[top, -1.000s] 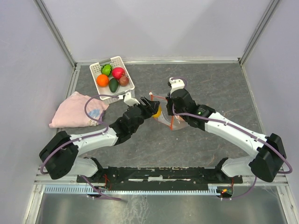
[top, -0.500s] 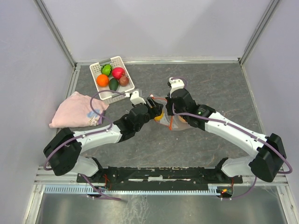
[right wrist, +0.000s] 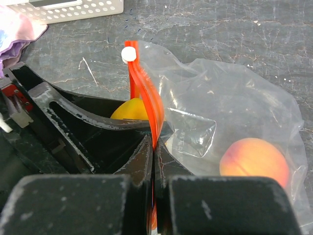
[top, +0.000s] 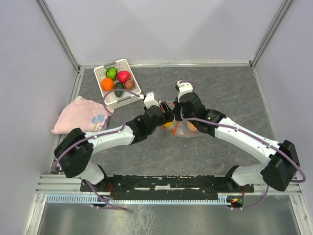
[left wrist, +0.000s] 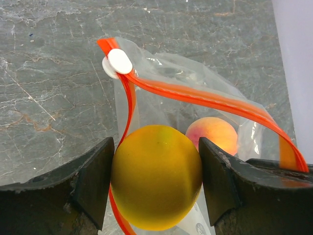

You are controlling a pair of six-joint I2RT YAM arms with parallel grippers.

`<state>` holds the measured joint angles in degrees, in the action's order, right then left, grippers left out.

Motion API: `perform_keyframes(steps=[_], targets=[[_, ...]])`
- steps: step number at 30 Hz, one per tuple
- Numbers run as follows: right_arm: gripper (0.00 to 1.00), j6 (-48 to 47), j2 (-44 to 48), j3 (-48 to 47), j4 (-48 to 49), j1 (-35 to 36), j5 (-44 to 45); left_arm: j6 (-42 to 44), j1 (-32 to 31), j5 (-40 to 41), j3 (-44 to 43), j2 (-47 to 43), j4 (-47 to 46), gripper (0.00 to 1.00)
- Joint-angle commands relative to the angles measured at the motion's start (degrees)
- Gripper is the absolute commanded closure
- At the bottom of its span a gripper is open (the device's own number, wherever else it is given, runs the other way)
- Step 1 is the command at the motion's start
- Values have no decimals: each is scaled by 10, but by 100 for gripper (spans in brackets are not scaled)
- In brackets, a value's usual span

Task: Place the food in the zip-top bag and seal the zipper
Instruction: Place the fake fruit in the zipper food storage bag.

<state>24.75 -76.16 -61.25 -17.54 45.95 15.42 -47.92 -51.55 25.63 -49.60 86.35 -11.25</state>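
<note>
My left gripper [left wrist: 156, 182] is shut on a yellow fruit [left wrist: 156, 176], one finger pressing each side of it, right at the mouth of the zip-top bag [left wrist: 210, 78]. The orange-red zipper [left wrist: 195, 95] with its white slider [left wrist: 119, 62] arches over the fruit. A peach fruit [left wrist: 212, 134] lies inside the bag. My right gripper [right wrist: 154, 147] is shut on the zipper [right wrist: 146, 93] and holds that edge up. From above, both grippers meet at the bag [top: 188, 131] mid-table. More food sits in the white basket [top: 132, 73]: orange [top: 107, 84], bright green [top: 111, 73], red-pink [top: 123, 76], dark green [top: 119, 89], brownish [top: 130, 84].
A pink cloth [top: 78, 115] lies crumpled at the left edge of the table. The white basket stands at the back left, a short way behind the left arm. Grey walls and metal frame rails close in the table on three sides.
My left arm has lowered the yellow fruit a little at the bag's mouth. The right gripper has stayed put, still pinching the zipper.
</note>
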Motion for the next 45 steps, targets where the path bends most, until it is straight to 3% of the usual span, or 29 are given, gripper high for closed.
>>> perform_keyframes(steps=[1, 10, 19, 27, 37, 45], targets=[[98, 1, 25, -10, 31, 0, 1, 19, -4, 22, -34, 4, 20, 47], [98, 3, 17, -5, 37, 0, -1, 5, -4, -33, -41, -12, 11, 34], [98, 13, 20, -1, 39, 0, -14, -6, -3, -7, -28, -56, -6, 34], [98, 3, 37, 1, 28, 0, 7, 15, -4, 66, -68, -40, 117, 35], [98, 6, 32, 1, 31, 0, -3, 41, -3, 103, -91, -59, 161, 35], [98, 10, 28, -2, 37, 0, -11, 27, -3, 40, -73, -90, 111, 35]])
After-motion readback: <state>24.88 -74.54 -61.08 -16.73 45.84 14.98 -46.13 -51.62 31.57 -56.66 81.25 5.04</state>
